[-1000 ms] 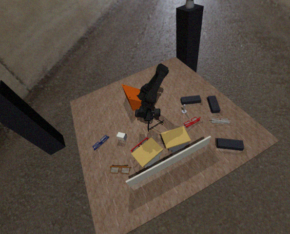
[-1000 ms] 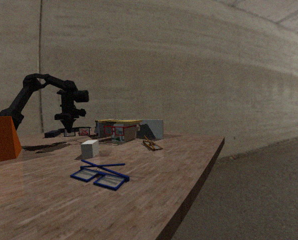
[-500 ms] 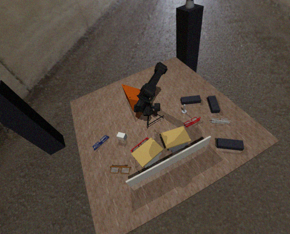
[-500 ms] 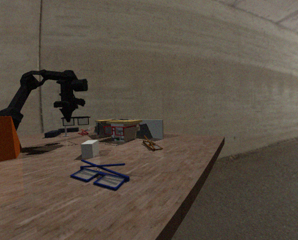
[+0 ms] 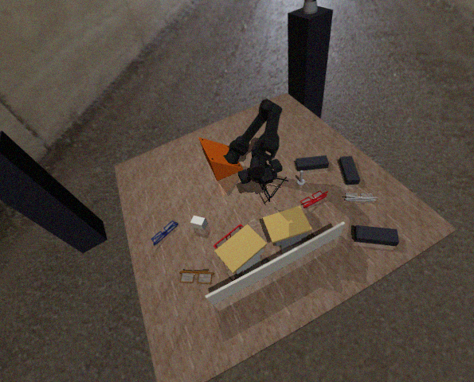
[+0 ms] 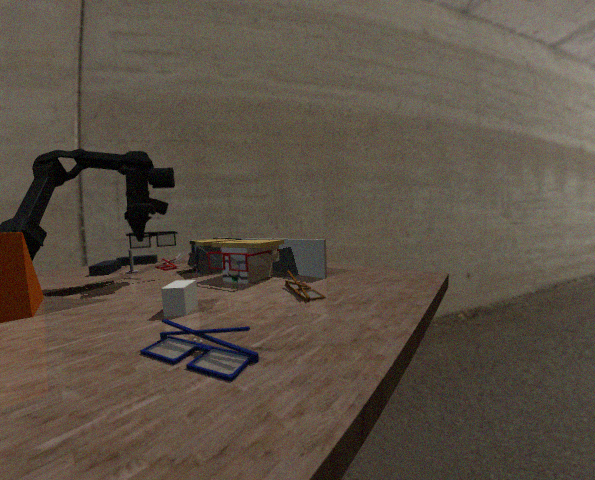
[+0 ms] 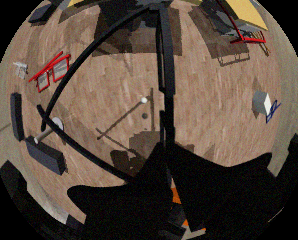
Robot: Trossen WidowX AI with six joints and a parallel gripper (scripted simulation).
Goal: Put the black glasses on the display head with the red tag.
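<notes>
Between the jaws of the black parallel-jaw gripper (image 6: pixel 140 238): the thin black wire-frame glasses (image 6: pixel 152 239), pinched at the frame and hanging clear above the wooden table top (image 6: pixel 297 330). Jaws are pressed nearly together with the frame between them, so the grip is on a thin bar, likely prone to pivoting. In the exterior view the lens front runs level, long axis sideways across the jaws, most of it sticking out to the side facing the heads. In the wrist view the temples (image 7: pixel 76 80) sweep away from the jaws to the left, not toward the heads, so the open end does not yet lead, which is what a slide-on needs. Two blocky display heads with flat yellow tops sit ahead of the jaws and lower: one (image 5: pixel 287 224) nearer, one (image 5: pixel 240 247) farther off to the side, the latter with red-framed glasses (image 5: pixel 227 235) at its face. No red tag can be made out in any view, so which head is the target cannot be told from here. Judgement: lift is done, transport not yet; next move turns on squaring the frame's long axis to the chosen head's face, then travelling temples-first. A white backboard (image 5: pixel 276 263) stands just past both heads. Other frames, red (image 5: pixel 313 199) and blue (image 6: pixel 200 349), lie on the table well apart from the jaws.
</notes>
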